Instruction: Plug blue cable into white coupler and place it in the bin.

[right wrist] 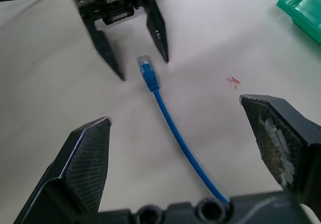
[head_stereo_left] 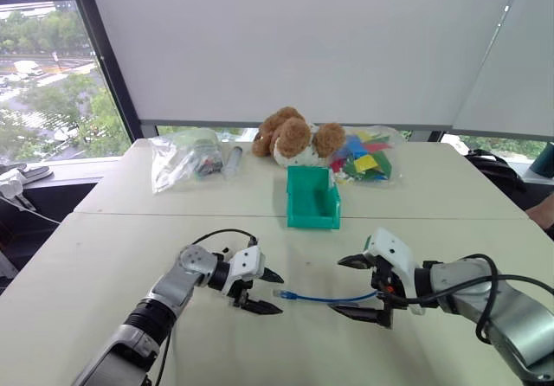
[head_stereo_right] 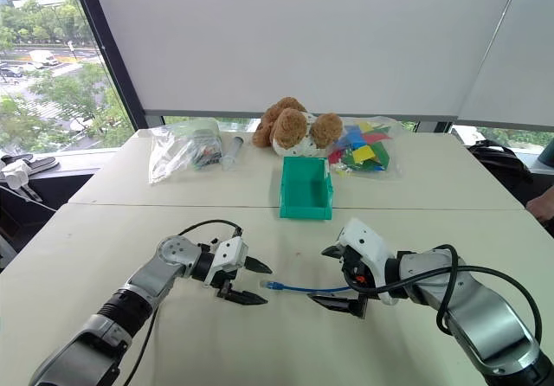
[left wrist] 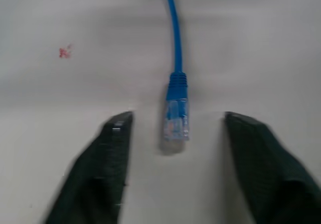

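The left gripper [head_stereo_left: 262, 291] has its 2 black fingers spread, with the plug just between the tips, not pinched. The blue cable [head_stereo_left: 325, 299] is thin and bright, with a clear plug pointing to 9 o'clock. It lies on the table [head_stereo_left: 104, 256]. The right gripper [head_stereo_left: 357, 286] is wide open at the other end. The bin [head_stereo_left: 312, 197] sits at 12 o'clock.

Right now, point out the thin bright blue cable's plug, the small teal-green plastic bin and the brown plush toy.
blue cable's plug [left wrist: 175, 118]: left wrist view, on the clear tip.
teal-green bin [head_stereo_left: 312, 221]: left eye view, front lip.
brown plush toy [head_stereo_left: 293, 132]: left eye view, head.
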`<state>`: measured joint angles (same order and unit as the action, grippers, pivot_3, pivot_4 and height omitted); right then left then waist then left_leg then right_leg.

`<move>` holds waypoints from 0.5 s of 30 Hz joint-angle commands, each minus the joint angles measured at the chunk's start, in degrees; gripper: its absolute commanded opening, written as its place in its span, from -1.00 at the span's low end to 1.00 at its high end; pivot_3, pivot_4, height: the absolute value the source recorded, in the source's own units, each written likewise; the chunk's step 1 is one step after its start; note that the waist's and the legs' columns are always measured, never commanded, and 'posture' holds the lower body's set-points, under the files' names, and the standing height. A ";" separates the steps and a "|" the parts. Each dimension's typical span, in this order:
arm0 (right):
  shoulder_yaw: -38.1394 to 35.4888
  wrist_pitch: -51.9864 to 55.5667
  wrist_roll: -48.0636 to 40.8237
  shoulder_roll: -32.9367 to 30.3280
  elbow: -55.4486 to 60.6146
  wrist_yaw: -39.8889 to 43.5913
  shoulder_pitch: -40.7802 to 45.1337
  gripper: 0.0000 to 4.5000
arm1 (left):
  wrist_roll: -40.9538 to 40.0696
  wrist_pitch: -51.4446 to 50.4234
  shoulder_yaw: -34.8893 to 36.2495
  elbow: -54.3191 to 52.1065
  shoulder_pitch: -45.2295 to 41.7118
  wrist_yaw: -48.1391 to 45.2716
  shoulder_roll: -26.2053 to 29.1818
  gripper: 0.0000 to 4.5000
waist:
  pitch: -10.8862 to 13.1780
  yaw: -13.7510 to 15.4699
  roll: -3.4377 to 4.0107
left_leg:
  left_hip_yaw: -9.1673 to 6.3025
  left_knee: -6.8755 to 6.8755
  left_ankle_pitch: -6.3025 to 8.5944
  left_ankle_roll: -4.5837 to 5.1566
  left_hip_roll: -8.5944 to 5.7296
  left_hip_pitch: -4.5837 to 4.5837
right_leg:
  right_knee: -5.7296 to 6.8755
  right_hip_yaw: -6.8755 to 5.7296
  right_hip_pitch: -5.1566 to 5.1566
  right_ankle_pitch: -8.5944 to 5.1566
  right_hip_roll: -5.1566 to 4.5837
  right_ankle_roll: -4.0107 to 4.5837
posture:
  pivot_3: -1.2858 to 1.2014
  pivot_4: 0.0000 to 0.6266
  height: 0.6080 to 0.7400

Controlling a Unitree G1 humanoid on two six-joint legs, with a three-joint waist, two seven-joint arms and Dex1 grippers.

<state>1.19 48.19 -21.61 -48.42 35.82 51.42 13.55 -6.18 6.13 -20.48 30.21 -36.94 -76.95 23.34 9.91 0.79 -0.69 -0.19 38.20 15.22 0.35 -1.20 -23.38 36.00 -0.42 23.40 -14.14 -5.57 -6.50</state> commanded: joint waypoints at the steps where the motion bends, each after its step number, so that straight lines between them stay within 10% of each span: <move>1: -1.87 -0.23 -0.87 -1.10 2.31 -0.95 -0.49 1.00 | 1.79 0.29 -1.05 -0.24 1.45 -0.17 -0.18 -0.50 | 0.00 -0.04 0.00 | 0.00 0.00 0.00 0.00 0.00 0.00 | 0.00 0.00 0.00 0.00 0.00 0.00 | 0.03 -0.52 1.00; 3: -2.21 0.18 -1.47 -0.97 2.70 -1.43 -1.17 1.00 | 1.67 0.13 -0.81 -0.78 1.83 -0.42 0.31 -0.98 | 0.00 -0.02 0.00 | 0.00 0.00 0.00 0.00 0.00 0.00 | 0.00 0.00 0.00 0.00 0.00 0.00 | 0.03 -0.52 1.00; 15: -16.07 13.47 -20.61 11.46 6.68 -11.24 -10.56 1.00 | -8.98 -14.02 10.49 -10.76 -3.93 2.66 1.27 -0.98 | 0.01 0.08 -0.01 | -0.04 -0.01 0.00 0.01 0.03 -0.03 | 0.00 -0.01 0.02 0.01 0.01 -0.01 | 0.03 -0.52 1.00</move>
<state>-12.54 59.79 -37.69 -38.48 39.76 41.81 3.37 -12.30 -5.81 -12.68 22.64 -38.68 -75.22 24.77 9.92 0.86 -0.70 -0.24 38.19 15.22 0.36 -1.17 -23.41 36.01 -0.43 23.42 -14.14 -5.56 -6.51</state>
